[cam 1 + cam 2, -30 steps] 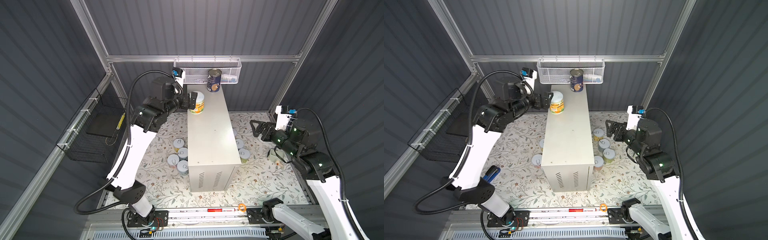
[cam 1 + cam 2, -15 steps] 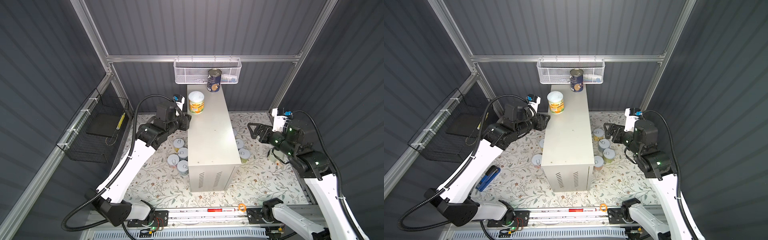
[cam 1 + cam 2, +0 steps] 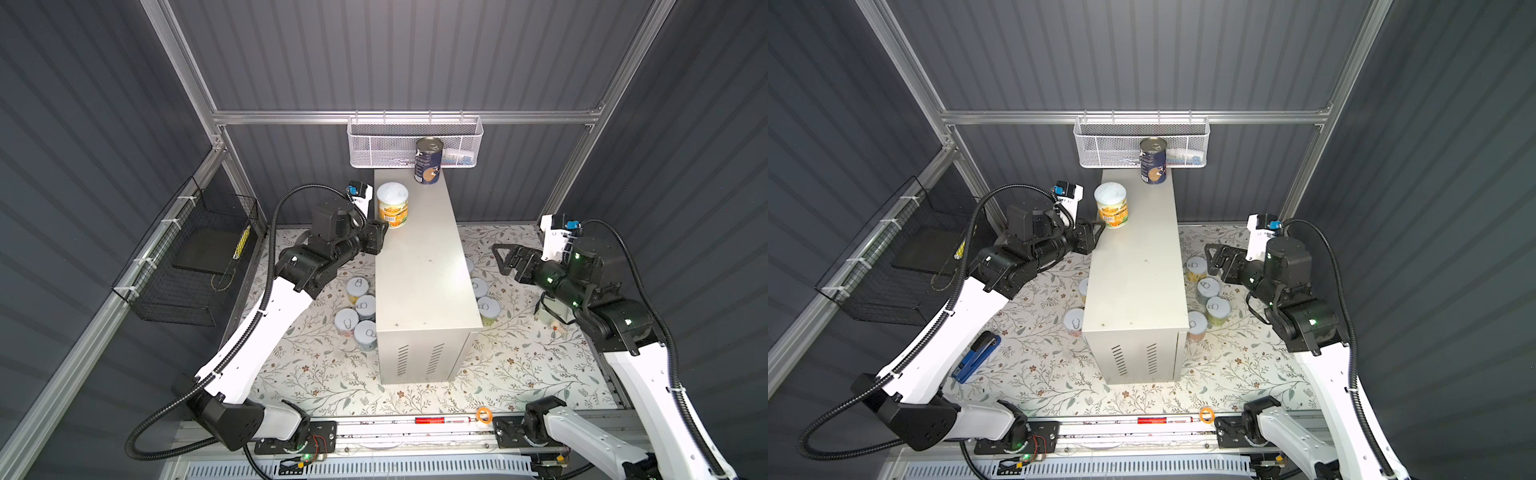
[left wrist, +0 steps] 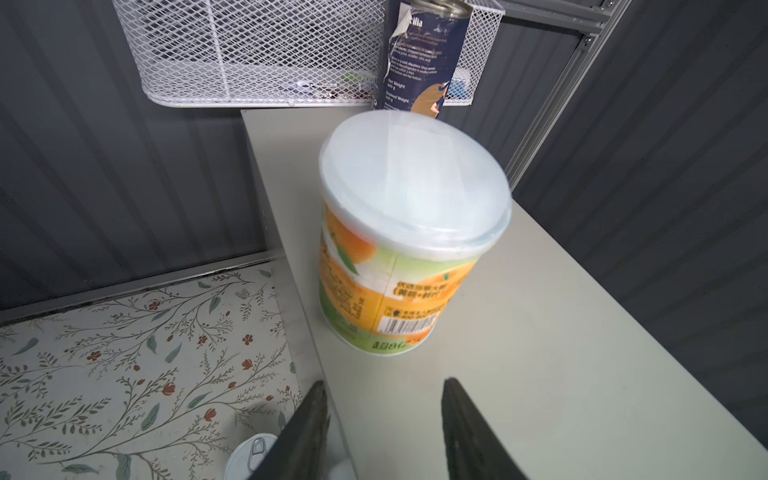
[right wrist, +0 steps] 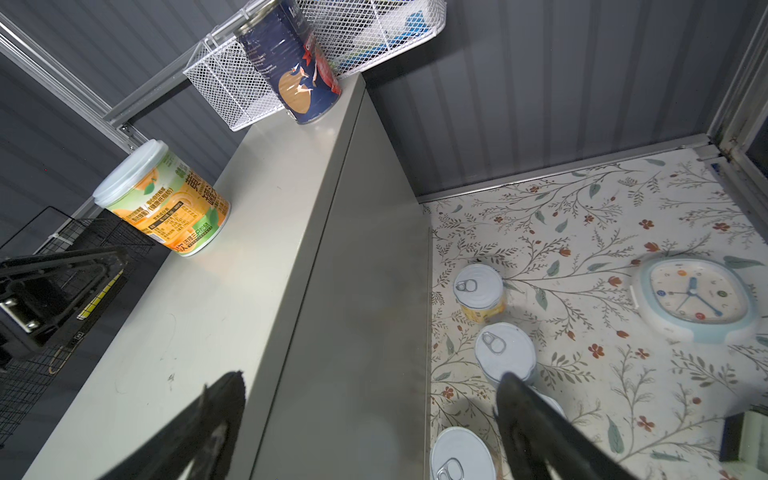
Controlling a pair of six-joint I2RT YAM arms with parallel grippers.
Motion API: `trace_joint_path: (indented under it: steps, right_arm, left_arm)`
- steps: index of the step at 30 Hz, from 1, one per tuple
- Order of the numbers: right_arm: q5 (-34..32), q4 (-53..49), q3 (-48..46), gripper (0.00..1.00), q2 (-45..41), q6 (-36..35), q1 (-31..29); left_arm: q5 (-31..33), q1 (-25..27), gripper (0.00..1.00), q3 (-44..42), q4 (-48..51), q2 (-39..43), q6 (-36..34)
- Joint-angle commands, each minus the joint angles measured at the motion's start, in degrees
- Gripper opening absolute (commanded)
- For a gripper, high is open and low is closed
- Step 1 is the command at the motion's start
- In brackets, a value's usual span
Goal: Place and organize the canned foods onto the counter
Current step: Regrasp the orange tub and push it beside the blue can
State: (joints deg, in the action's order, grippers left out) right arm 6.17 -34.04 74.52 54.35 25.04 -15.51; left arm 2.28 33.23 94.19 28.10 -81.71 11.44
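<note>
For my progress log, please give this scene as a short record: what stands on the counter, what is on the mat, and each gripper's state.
on counter: orange-label can and navy can, both upright at the far end
on mat: four left cans, four right cans, flanking the counter
left gripper: empty, jaws apart, just short of the orange-label can
right gripper: open, empty, right of the counter

Bright even overhead light, soft shadows, wrist views blurred nearby
</note>
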Motion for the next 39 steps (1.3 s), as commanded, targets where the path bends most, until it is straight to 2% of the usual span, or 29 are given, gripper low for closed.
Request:
trace_joint_path:
  steps: [1,6,18,20,24,34,39]
  right_arm:
    - [-0.2,0.8,0.2,0.95,0.2,-1.4,0.1]
    - [-0.8,0.9,0.0,0.96,0.1,-2.3,0.3]
    - [-1.1,2.1,-0.8,0.96,1.5,-1.8,1.0]
    - [-1.0,2.4,-0.7,0.96,1.9,-1.8,1.1]
    - [-0.8,2.6,-0.3,0.96,2.9,-1.8,1.3]
    - [-1.0,3.3,0.5,0.96,3.5,-2.1,1.9]
    - [-1.2,3.4,0.2,0.96,3.3,-2.2,2.4]
  left_arm:
    - [-1.7,0.1,0.44,2.3,-2.3,-1.8,1.2]
    - [-0.5,0.1,0.44,2.7,-4.3,-3.9,1.6]
    - [3.3,0.1,0.40,11.6,-4.3,-13.9,0.7]
    - [4.3,0.1,0.41,13.4,-4.1,-15.5,0.3]
    - [6.1,0.0,0.51,17.7,-3.5,-19.1,-0.2]
    - [8.5,-1.4,0.51,24.6,-5.1,-25.8,1.3]
    - [9.6,-1.9,0.55,28.1,-5.3,-28.6,2.0]
